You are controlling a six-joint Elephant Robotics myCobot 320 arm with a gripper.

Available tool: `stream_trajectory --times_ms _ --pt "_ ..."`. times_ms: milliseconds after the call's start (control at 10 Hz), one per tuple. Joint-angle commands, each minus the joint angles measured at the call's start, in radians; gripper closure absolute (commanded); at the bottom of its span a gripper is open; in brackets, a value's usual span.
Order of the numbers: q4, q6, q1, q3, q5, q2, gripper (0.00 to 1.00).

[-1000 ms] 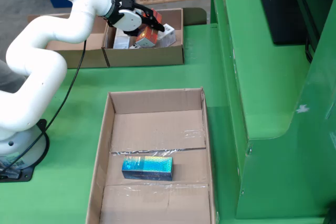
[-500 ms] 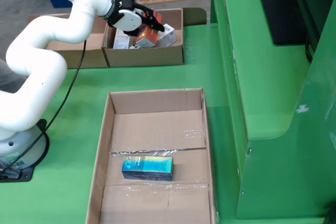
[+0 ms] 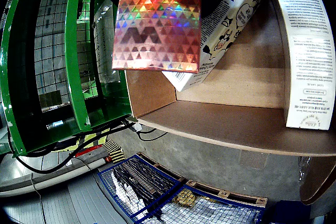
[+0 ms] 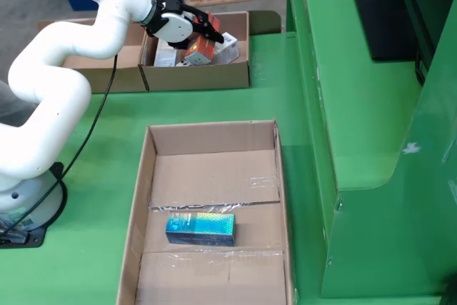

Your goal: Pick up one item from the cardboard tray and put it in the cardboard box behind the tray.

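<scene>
In the fixed view my gripper point(image 4: 206, 36) hangs over the small cardboard box point(image 4: 196, 76) behind the tray. It is shut on a red-orange holographic box point(image 4: 200, 50), which sits low inside the box opening. The wrist view shows that red holographic box point(image 3: 157, 22) close up at the top, in front of the box's brown inner wall point(image 3: 247, 72); my fingers are out of sight there. The large cardboard tray point(image 4: 139, 198) in the foreground holds one blue holographic box point(image 4: 200, 228) lying flat.
White printed cartons point(image 3: 226, 30) point(image 3: 307, 51) lean inside the same cardboard box. A second cardboard box point(image 4: 107, 76) adjoins it on the left. A tall green machine frame point(image 4: 357, 105) runs along the right. My white base point(image 4: 28, 205) stands left of the tray.
</scene>
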Motion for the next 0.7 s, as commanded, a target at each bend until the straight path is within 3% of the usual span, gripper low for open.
stream_trajectory --times_ms 0,600 --pt "0.012 -0.001 0.005 0.026 -0.010 0.025 1.00" --pt "0.012 -0.001 0.005 0.026 -0.010 0.025 0.40"
